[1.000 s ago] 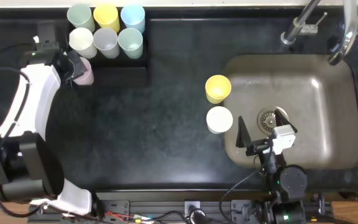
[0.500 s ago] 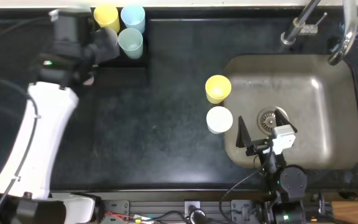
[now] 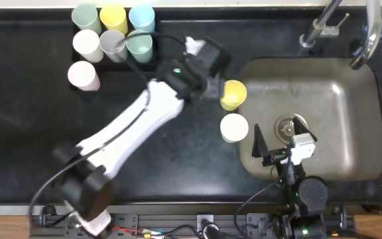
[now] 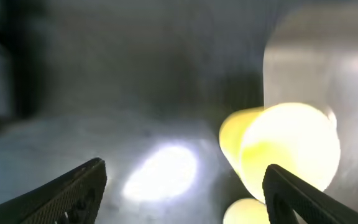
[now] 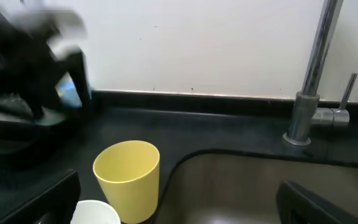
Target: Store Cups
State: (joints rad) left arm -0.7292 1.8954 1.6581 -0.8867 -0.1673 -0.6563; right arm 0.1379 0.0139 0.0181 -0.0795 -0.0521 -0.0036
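Left gripper (image 4: 183, 174) jaws apart, arm stretched diagonally; right gripper (image 5: 179, 186) jaws apart, arm folded.

Black desk (image 3: 178, 166) with fine pale speckles; dull steel-grey sink (image 3: 350, 119). One yellow cup (image 3: 233, 94), one white cup (image 3: 234, 127), one pale pink cup (image 3: 83, 75). The black rack (image 3: 121, 76) holds racked cups (image 3: 113, 14) in green, yellow, blue, white and grey. The arm (image 3: 131, 126) is white with black joints.

White left arm (image 3: 130, 125), black joints (image 3: 85, 176) and fingers (image 4: 67, 193)
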